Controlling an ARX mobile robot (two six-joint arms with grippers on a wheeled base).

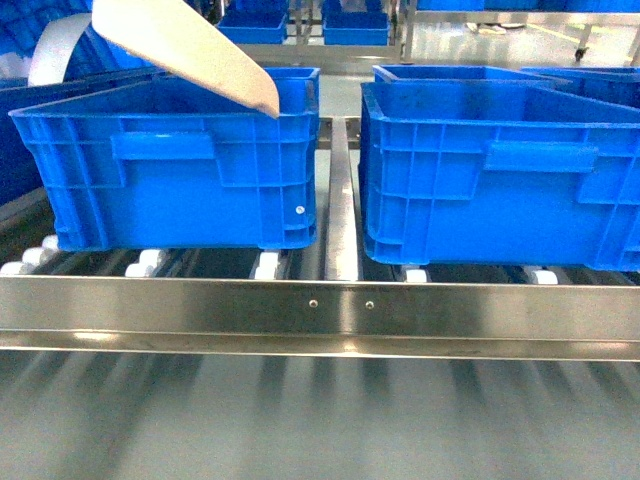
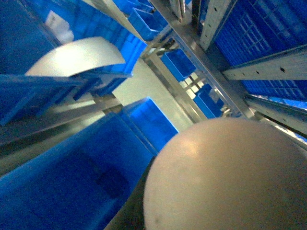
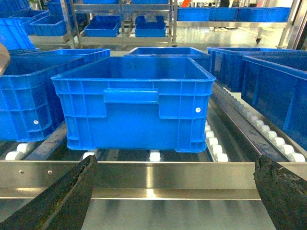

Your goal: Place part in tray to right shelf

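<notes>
The cream tray (image 1: 190, 50) hangs tilted in the air, its tip over the rim of the left blue crate (image 1: 180, 170). Its rounded back (image 2: 225, 177) fills the lower right of the left wrist view and hides the left gripper's fingers, which carry it. The part is out of view. The right shelf's steel front rail (image 1: 320, 310) runs across the head view, with white rollers (image 1: 265, 265) behind it. My right gripper (image 3: 172, 191) is open in front of that rail (image 3: 153, 175). Its dark fingers (image 3: 62, 201) stand far apart with nothing between them, facing a blue crate (image 3: 134, 103).
A second large blue crate (image 1: 490, 170) sits on the rollers to the right of a steel divider (image 1: 340, 200). More crates (image 3: 273, 86) stand alongside and on racks behind. A pale curved piece (image 2: 76, 57) shows over a crate edge at the upper left.
</notes>
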